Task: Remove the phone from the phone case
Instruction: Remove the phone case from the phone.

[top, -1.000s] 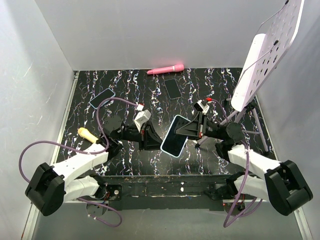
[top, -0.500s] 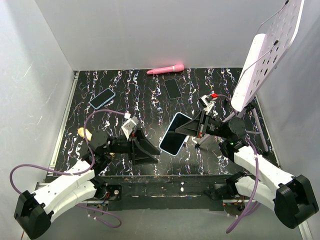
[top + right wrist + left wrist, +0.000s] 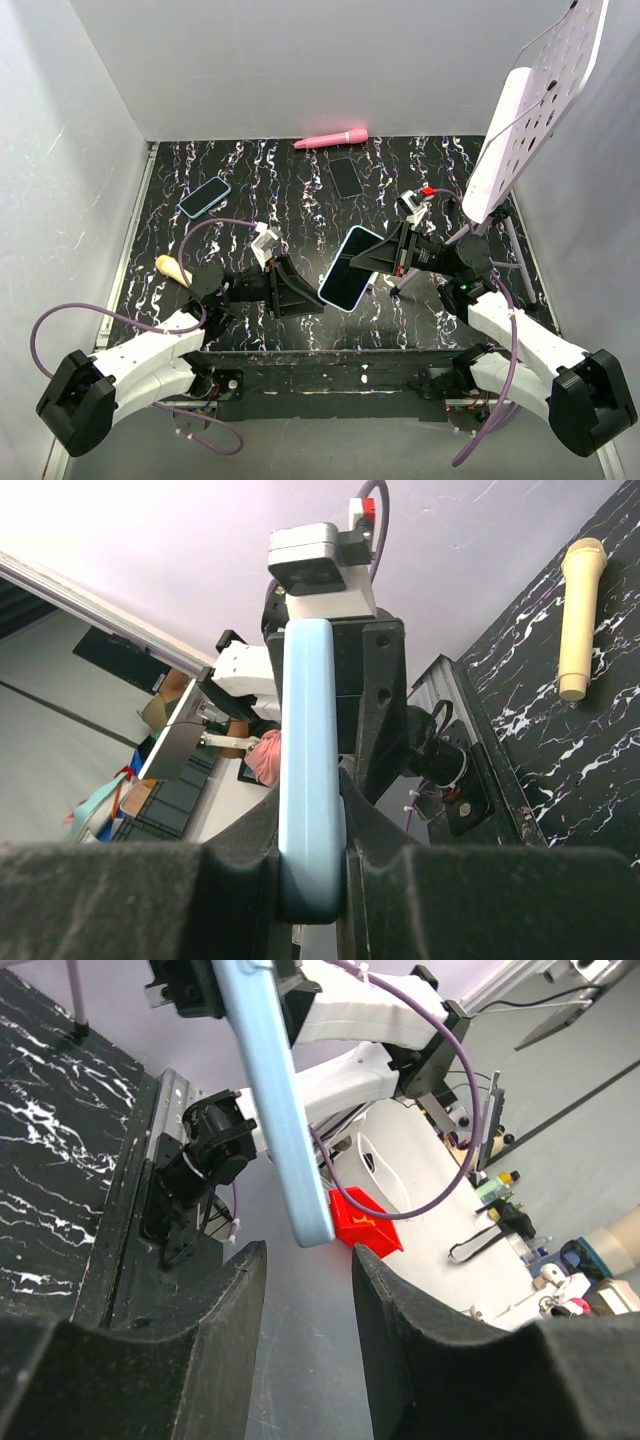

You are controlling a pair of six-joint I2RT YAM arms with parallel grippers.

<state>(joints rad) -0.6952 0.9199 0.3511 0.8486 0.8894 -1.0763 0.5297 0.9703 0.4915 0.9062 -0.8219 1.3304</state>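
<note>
The phone sits inside its light blue phone case (image 3: 350, 268), held tilted in the air above the table. My right gripper (image 3: 390, 256) is shut on the case's right edge. In the right wrist view the case's blue edge (image 3: 312, 780) is clamped between the right gripper (image 3: 312, 815) pads. My left gripper (image 3: 314, 300) is low to the left of the case's bottom corner, open and apart from it. In the left wrist view the case edge (image 3: 272, 1110) hangs just beyond the left gripper (image 3: 308, 1252), with nothing between its fingers.
On the black marbled table (image 3: 270, 200) lie a blue-cased phone (image 3: 205, 197), a black phone (image 3: 346, 177), a pink stick (image 3: 332, 138) at the back, and a tan handle (image 3: 173, 268) at the left. A white perforated board (image 3: 530, 110) stands at the right.
My left gripper was shut at the case's lower corner, then let go, opened and drew back left; it now sits slightly nearer, jaws narrower. The right gripper keeps the case.
</note>
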